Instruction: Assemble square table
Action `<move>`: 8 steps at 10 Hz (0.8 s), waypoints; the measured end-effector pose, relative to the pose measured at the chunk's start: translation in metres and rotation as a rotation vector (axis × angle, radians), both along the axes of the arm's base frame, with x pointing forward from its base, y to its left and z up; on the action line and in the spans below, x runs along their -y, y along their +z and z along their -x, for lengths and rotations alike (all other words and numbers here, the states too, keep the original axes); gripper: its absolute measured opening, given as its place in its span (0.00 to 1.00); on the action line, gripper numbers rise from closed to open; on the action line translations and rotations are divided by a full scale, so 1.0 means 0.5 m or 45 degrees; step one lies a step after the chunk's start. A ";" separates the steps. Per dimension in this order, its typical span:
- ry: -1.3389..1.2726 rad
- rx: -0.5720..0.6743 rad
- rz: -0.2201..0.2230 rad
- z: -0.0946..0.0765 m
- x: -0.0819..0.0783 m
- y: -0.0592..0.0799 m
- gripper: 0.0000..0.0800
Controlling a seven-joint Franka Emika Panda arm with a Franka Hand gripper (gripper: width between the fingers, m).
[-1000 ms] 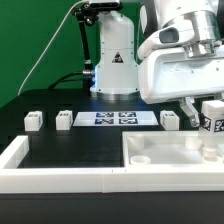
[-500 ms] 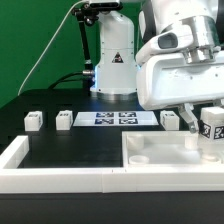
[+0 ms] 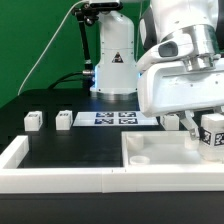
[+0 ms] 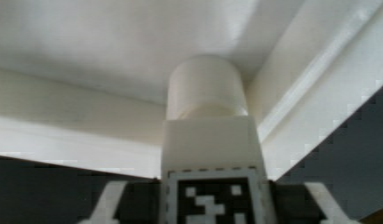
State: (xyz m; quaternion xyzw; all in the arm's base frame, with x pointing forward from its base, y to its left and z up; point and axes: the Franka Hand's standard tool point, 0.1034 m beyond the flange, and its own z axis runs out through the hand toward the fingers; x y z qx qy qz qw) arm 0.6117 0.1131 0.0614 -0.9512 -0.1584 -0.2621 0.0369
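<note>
Gripper (image 3: pixel 206 130) low at the exterior view's right, jaws clenched on a small white tagged leg (image 3: pixel 213 138). Leg held upright over the near corner of the square table top (image 3: pixel 160 160), at that top's end toward the exterior view's right; touching the top or just clear of it, cannot tell. From the wrist view, same leg (image 4: pixel 209 100) seen side-on, rounded tip aimed into an inner corner of the top (image 4: pixel 81 55), black-and-white tag toward the camera. Top lying flat on the dark surface (image 3: pixel 70 145), raised rim upward. Three loose legs standing beyond the top: one (image 3: pixel 170 120) just behind its far edge, two more (image 3: pixel 65 119) (image 3: pixel 32 120) well off toward the exterior view's left. Marker board (image 3: pixel 115 118) flat behind the top, between those legs. Long white border wall (image 3: pixel 20 152) beside the top on the exterior view's left and along the front.
</note>
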 end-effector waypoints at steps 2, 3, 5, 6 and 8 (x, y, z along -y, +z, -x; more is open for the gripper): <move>-0.002 0.014 -0.001 0.001 0.000 0.000 0.45; -0.002 0.014 -0.001 0.001 0.000 0.000 0.45; -0.002 0.014 -0.001 0.001 0.000 0.000 0.71; -0.002 0.014 -0.001 0.001 0.000 0.000 0.71; -0.002 0.014 -0.001 0.001 0.000 0.000 0.81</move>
